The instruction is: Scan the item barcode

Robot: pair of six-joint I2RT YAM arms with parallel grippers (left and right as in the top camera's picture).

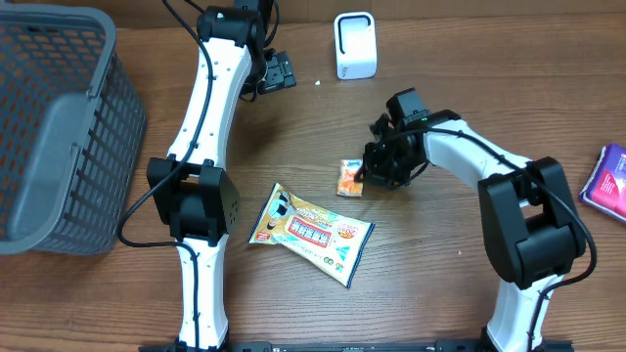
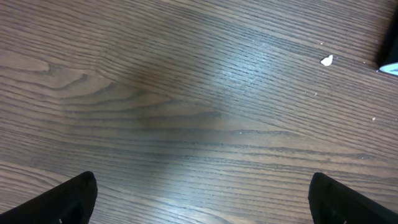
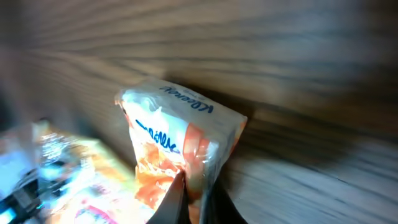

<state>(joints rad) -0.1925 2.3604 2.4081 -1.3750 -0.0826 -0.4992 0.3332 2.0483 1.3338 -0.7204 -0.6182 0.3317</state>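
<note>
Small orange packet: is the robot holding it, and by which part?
The right end effector is shut on the small orange packet, pinching its edge nearest the wrist camera. The left end effector holds nothing.

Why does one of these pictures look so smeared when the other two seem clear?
Right wrist view: streaky wood, probably motion blur, and a fairly sharp small packet, with the right tool pinching its edge. Left wrist view: crisp grain, and a soft shadow lies across the table. Overhead view: sharp and evenly lit, with a mild shadow beside the basket.
</note>
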